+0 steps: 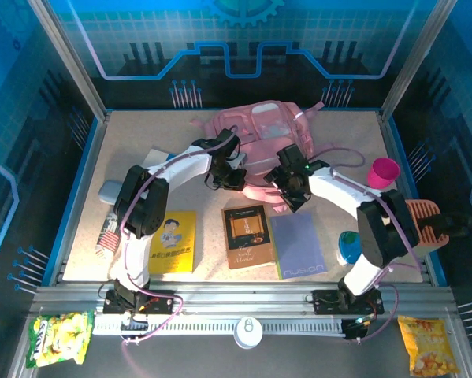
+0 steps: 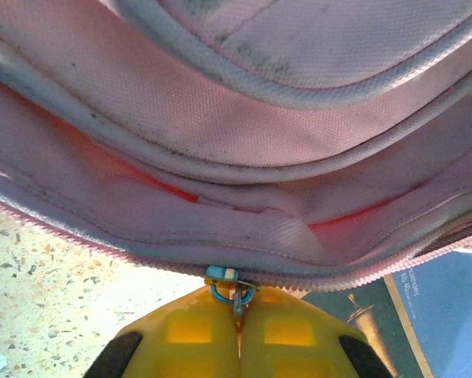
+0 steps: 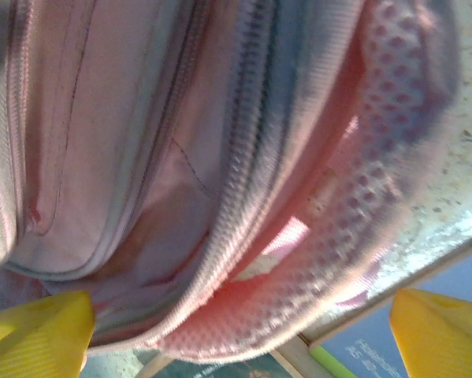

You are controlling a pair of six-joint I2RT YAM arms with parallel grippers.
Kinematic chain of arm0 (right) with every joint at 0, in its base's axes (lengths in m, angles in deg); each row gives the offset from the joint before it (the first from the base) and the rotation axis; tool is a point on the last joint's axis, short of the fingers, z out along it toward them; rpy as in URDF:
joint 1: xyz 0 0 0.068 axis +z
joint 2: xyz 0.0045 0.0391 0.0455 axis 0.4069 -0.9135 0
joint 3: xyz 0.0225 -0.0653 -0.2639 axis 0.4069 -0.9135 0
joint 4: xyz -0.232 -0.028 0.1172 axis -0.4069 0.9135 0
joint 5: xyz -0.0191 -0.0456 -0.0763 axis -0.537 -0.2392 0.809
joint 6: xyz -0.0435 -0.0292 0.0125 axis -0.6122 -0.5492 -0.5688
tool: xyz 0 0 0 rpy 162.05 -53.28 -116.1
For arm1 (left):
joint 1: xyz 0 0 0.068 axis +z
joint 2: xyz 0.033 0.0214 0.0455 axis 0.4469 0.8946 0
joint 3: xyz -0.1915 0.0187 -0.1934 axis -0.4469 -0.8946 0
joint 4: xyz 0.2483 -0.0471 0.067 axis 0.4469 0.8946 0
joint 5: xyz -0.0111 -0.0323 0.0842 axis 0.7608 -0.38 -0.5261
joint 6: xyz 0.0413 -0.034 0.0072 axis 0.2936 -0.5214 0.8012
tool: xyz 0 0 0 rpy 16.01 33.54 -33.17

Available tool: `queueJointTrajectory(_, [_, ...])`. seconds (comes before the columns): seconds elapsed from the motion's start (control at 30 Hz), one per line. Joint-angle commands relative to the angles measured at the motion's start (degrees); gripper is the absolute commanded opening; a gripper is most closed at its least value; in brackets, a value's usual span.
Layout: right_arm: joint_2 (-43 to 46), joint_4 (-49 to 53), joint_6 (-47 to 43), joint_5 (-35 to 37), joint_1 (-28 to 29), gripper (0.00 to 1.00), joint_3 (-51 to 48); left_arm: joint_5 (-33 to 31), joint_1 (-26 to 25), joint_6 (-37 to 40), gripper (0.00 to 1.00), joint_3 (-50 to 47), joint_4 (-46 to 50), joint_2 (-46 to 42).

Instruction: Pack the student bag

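Note:
The student bag [image 1: 259, 130], a pink backpack, lies at the back middle of the table. My left gripper [image 1: 232, 177] is at its near left edge. In the left wrist view its yellow fingers [image 2: 180, 339] are pressed together, and the gripper [image 2: 237, 315] is shut on the blue zip pull [image 2: 232, 290] of the bag's zipper [image 2: 362, 272]. My right gripper [image 1: 292, 193] is at the bag's near right edge. Its yellow fingertips [image 3: 39, 335] stand far apart, so the gripper [image 3: 239, 339] is open. The bag's mesh-padded rim [image 3: 299, 307] hangs between them, blurred.
In front of the bag lie a yellow book [image 1: 173, 241], a brown book [image 1: 247, 235] and a lilac notebook [image 1: 299, 244]. A magenta cup [image 1: 383, 172] stands at the right and a grey-blue pouch [image 1: 109, 191] lies at the left. Snack packets [image 1: 58, 337] sit beyond the front rail.

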Motion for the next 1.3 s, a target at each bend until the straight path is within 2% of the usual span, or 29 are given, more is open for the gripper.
queueJointTrajectory(0.0, [-3.1,-0.7,-1.2,0.5,-0.3,0.96,3.6,1.3,0.0,0.0,0.0,-0.7,0.3,-2.3])
queueJointTrajectory(0.13, [-5.8,0.6,-2.3,0.9,-0.1,0.89,5.4,0.0,0.2,0.0,0.0,0.0,2.1,-1.9])
queueJointTrajectory(0.23, [-6.5,-1.1,-2.4,0.5,-0.2,0.73,3.9,-0.4,0.5,-0.1,0.0,0.5,3.1,-1.8])
queueJointTrajectory(0.3, [-6.5,-2.4,-3.9,0.8,-0.2,0.56,3.2,-0.6,1.1,0.5,0.0,0.7,3.7,-1.8])
queueJointTrajectory(0.37, [-6.2,-1.7,-5.5,2.8,-0.3,0.44,3.5,-0.8,2.3,2.0,0.0,1.2,5.2,-1.7])
queueJointTrajectory(0.47, [-4.6,-0.3,-7.7,6.2,-0.4,0.32,3.7,-1.4,4.9,4.7,0.0,2.3,7.7,-1.4])
queueJointTrajectory(0.57, [-3.0,0.4,-9.8,8.2,-0.8,0.26,3.9,-2.4,8.0,6.7,0.0,3.3,8.5,-0.8])
queueJointTrajectory(0.73, [-1.8,1.0,-11.2,8.3,-1.7,0.22,4.2,-5.6,12.0,9.0,0.0,7.2,8.6,2.4])
queueJointTrajectory(1.0, [-1.4,0.7,-12.0,6.4,-1.6,0.21,5.7,-10.7,15.5,10.3,0.01,15.7,4.9,8.4])
queueJointTrajectory(1.1, [-1.2,-0.7,-11.9,4.8,-1.5,0.21,5.7,-13.6,16.2,9.9,0.07,17.5,3.5,9.8])
queueJointTrajectory(1.23, [-2.0,-4.8,-10.7,1.2,-0.5,0.23,5.5,-13.3,16.3,8.8,0.23,16.6,2.7,8.6])
queueJointTrajectory(1.27, [-2.4,-6.2,-10.3,0.3,-0.1,0.23,5.7,-12.9,16.3,7.8,0.3,15.3,2.3,7.4])
